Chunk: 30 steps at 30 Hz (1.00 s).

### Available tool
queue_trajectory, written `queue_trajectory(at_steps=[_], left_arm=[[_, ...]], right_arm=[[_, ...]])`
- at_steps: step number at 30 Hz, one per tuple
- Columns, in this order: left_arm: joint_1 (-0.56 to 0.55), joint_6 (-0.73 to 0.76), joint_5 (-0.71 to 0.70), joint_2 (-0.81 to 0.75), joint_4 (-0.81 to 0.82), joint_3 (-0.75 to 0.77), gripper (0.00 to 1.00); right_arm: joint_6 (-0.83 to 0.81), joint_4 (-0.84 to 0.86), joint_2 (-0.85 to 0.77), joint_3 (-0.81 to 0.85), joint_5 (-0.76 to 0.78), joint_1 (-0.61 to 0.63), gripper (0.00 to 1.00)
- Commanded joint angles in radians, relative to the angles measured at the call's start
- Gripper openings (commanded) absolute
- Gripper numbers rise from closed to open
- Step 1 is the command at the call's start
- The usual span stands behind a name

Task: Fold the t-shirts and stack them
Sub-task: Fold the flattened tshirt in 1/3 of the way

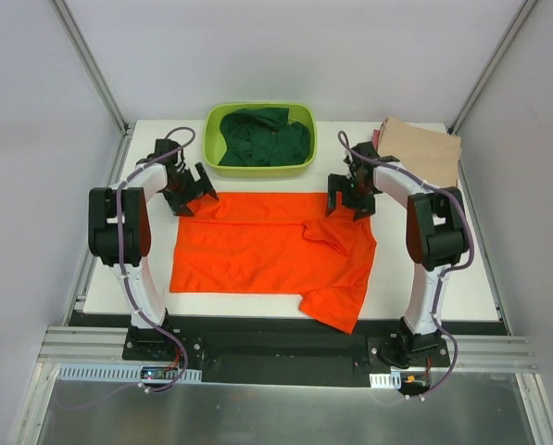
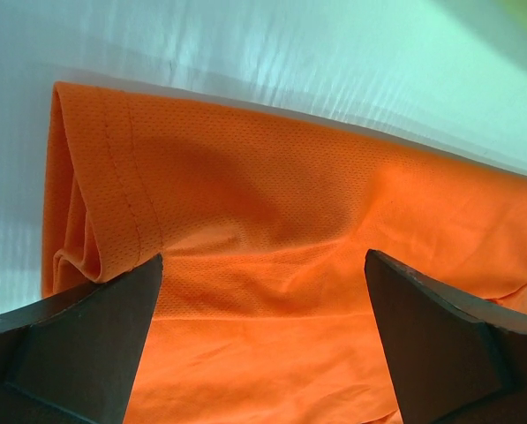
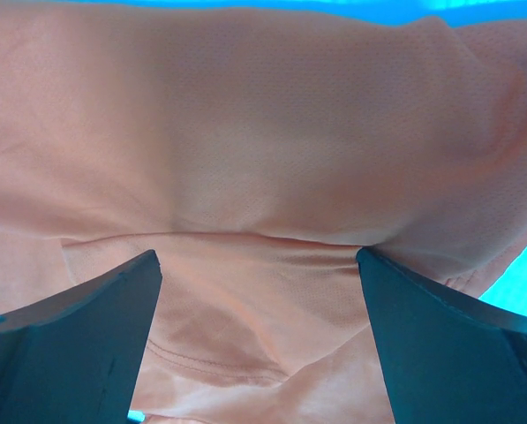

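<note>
The bright orange t-shirt (image 1: 267, 250) lies spread on the white table, its far edge folded over and one sleeve hanging off the front edge. My left gripper (image 1: 191, 190) is open over the shirt's far left corner; the folded orange hem (image 2: 245, 194) fills its wrist view between the dark fingers (image 2: 86, 344). My right gripper (image 1: 350, 199) is open over the far right corner; orange cloth (image 3: 263, 159) lies between its fingers (image 3: 440, 344). A dark green t-shirt (image 1: 262, 137) is bunched in the tub. A tan folded t-shirt (image 1: 424, 148) tops a stack at the back right.
The lime-green plastic tub (image 1: 216, 120) stands at the back centre of the table. A reddish edge (image 1: 377, 137) shows under the tan shirt. White walls and metal frame posts surround the table. The black base rail runs along the front edge.
</note>
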Motion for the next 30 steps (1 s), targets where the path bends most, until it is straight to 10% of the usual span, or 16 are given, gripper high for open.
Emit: queue_trajectory(at_steps=[1, 20, 30], left_arm=[[0.034, -0.039, -0.013, 0.084, -0.026, 0.069, 0.99], [0.083, -0.15, 0.06, 0.023, -0.034, 0.23, 0.99], [0.083, -0.14, -0.148, -0.446, -0.05, -0.191, 0.99]], right_arm=[[-0.068, -0.028, 0.096, 0.132, 0.032, -0.023, 0.96], [-0.159, -0.042, 0.073, 0.329, -0.005, -0.031, 0.96], [-0.15, 0.128, -0.412, -0.152, 0.072, 0.049, 0.96]])
